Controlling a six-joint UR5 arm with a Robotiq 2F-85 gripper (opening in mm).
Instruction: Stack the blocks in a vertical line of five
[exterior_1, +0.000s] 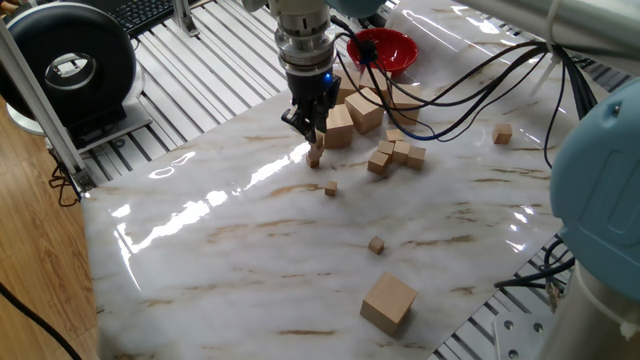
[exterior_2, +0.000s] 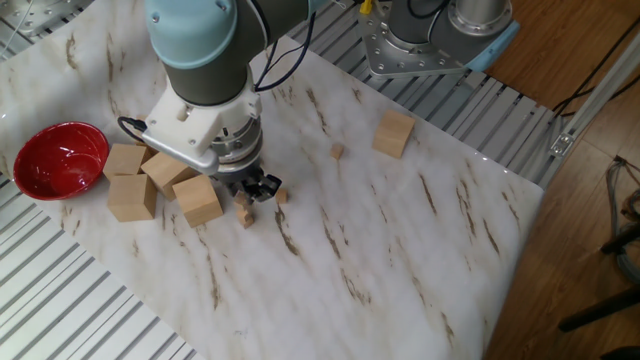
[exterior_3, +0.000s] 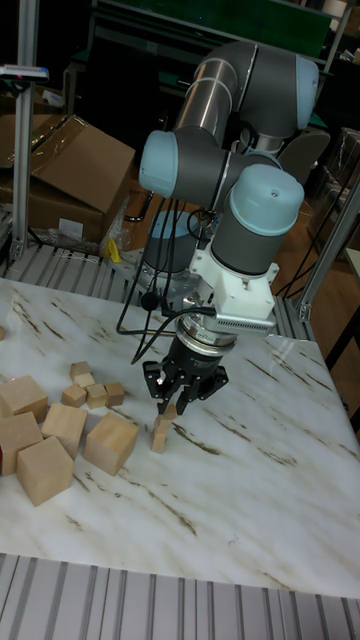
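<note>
A: End effector (exterior_1: 313, 128) in the upper centre of the frame, poised directly above a short stack of blocks (exterior_1: 315, 155) on the desk (exterior_1: 250, 260). Fingers close together around the stack's top; impossible to tell whether clamped on a block or merely beside it.

B: Stack height?

A: Two or three, too small to count. Top piece looks slightly skewed in the tall fixed view. One loose block (exterior_1: 330, 188) lying just below and right of the stack, apart from it.

B: Main hazards?

A: Probably toppling: a fingertip brushing the skewed top on the way up or down. Also a poor grip on such a small cube, letting it slip and roll. Medium cubes (exterior_1: 340, 127) crowd the stack just to the right, leaving little room for the fingers. Spare blocks (exterior_1: 395, 155) clustered further right.
</note>
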